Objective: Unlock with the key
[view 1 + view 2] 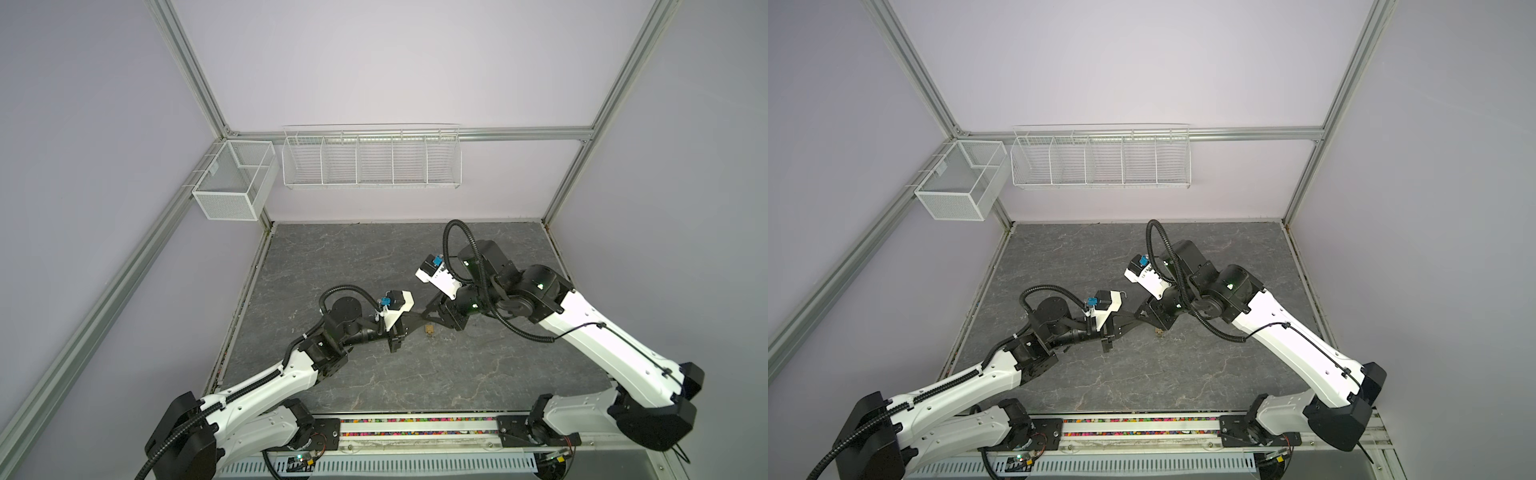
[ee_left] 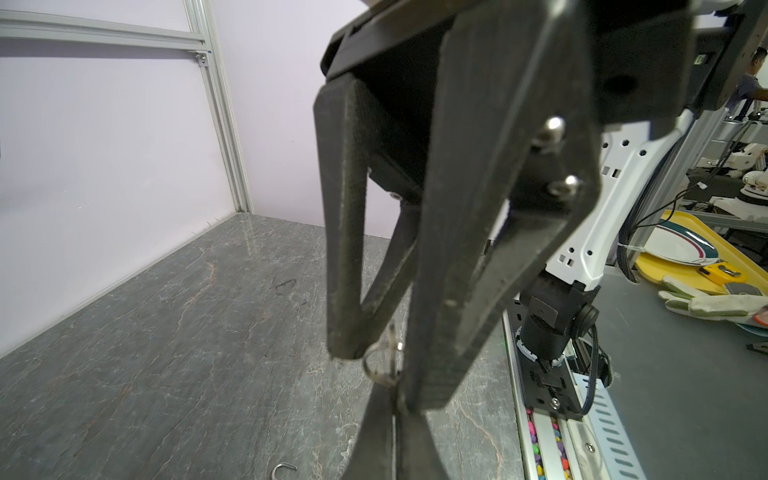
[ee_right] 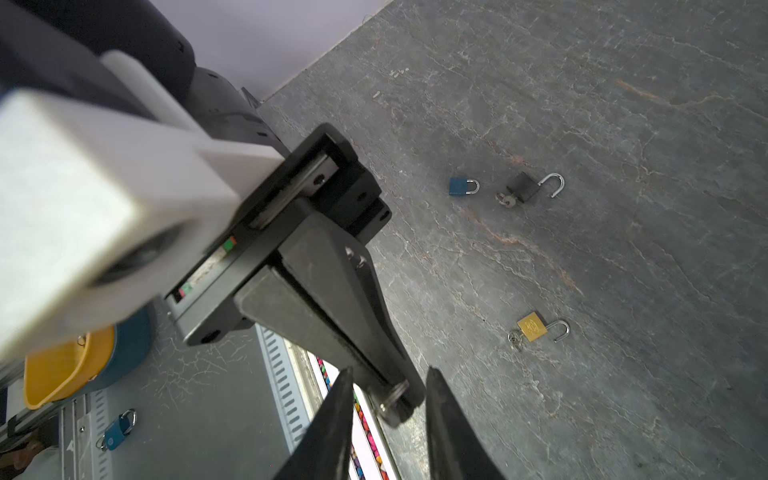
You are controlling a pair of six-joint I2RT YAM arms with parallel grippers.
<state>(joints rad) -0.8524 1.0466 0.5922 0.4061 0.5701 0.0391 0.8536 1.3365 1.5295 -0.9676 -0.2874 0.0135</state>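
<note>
left jaws: clamped on key (image 3: 395,397) | right jaws: apart, flanking key

a grey, marble-veined tabletop (image 1: 365,257) fills the floor of the cell, closed in by pale lilac walls (image 1: 395,62) and an aluminium frame (image 1: 195,70). on the far wall hangs a long white wire rack (image 1: 372,160) split into five compartments; just left of it, in the far left corner, a white mesh basket (image 1: 232,183) with a divider hangs from the frame. along the near edge runs a strip of coloured beads (image 1: 415,421), with a slotted white cable duct (image 1: 374,461) nearer still. beyond the cell lie a yellow tray (image 2: 665,266) bearing a striped plate (image 2: 681,245), and a pale glove (image 2: 706,301) beside it.
</note>
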